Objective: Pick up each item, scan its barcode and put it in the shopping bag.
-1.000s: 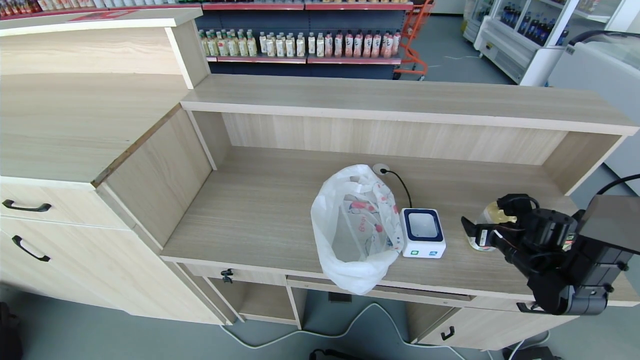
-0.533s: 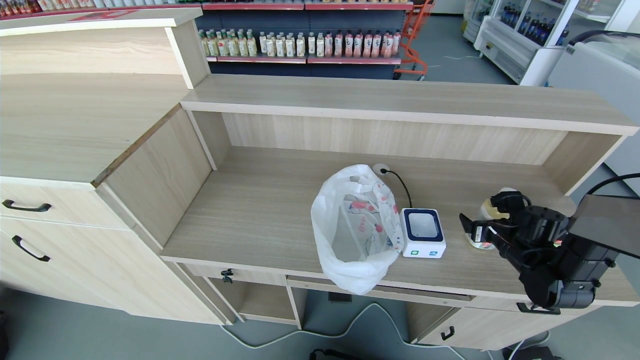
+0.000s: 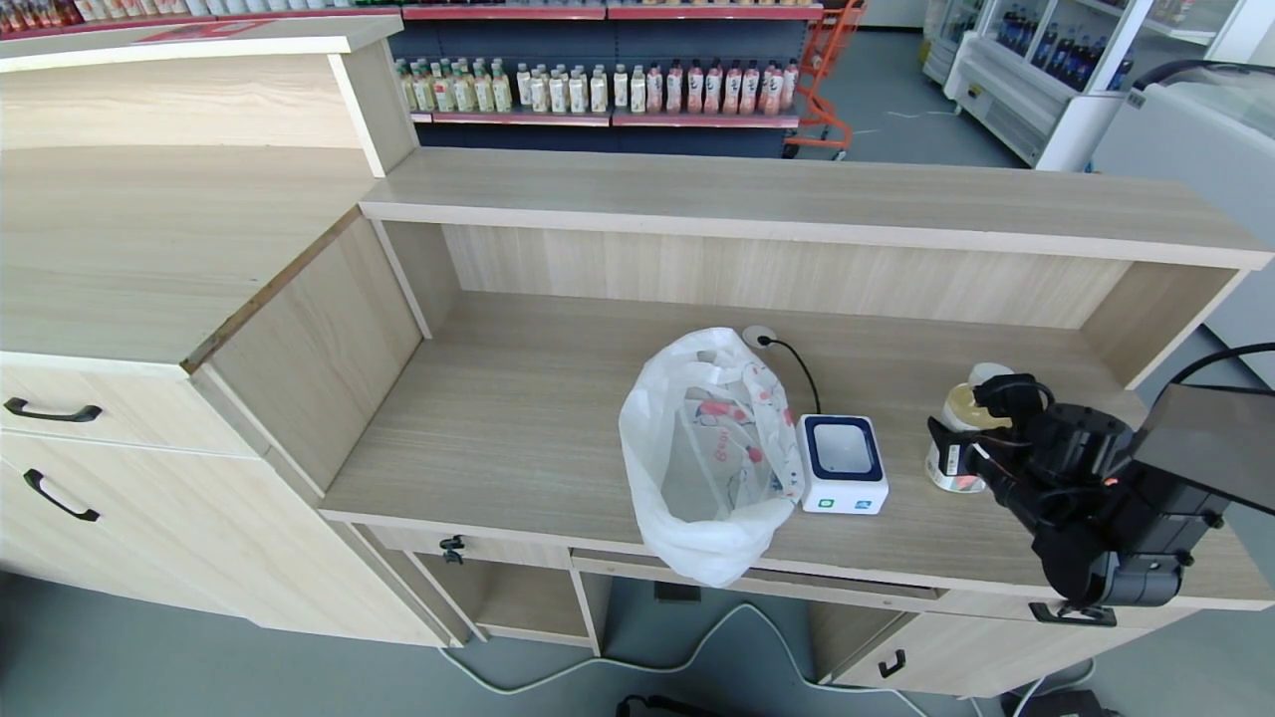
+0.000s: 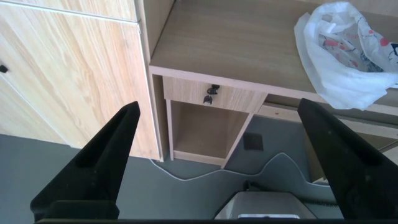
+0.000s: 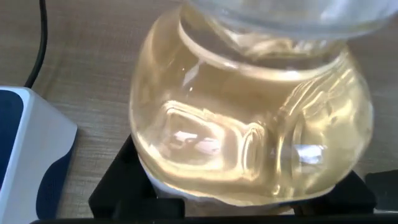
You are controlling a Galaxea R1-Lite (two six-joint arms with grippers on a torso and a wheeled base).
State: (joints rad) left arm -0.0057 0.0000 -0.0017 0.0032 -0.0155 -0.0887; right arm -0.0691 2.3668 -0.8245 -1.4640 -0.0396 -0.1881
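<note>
On the right end of the wooden counter [image 3: 518, 418], the head view shows the right gripper [image 3: 964, 450] clasping an upright bottle [image 3: 958, 410] of pale yellow drink, near the white scanner [image 3: 843, 463]. The open shopping bag [image 3: 697, 448] touches the scanner's other side. From the left wrist, the left gripper [image 4: 219, 106] hangs spread wide, holding nothing, before the counter's front edge. Close up from the right wrist, dark fingers [image 5: 121, 186] seemingly press the bottle's middle.

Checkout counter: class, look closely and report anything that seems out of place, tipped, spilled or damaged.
Nothing is spilled or broken. The shopping bag sags over the front edge of the counter, partly unsupported. The bottle is upright in the right gripper, beside the scanner.
</note>
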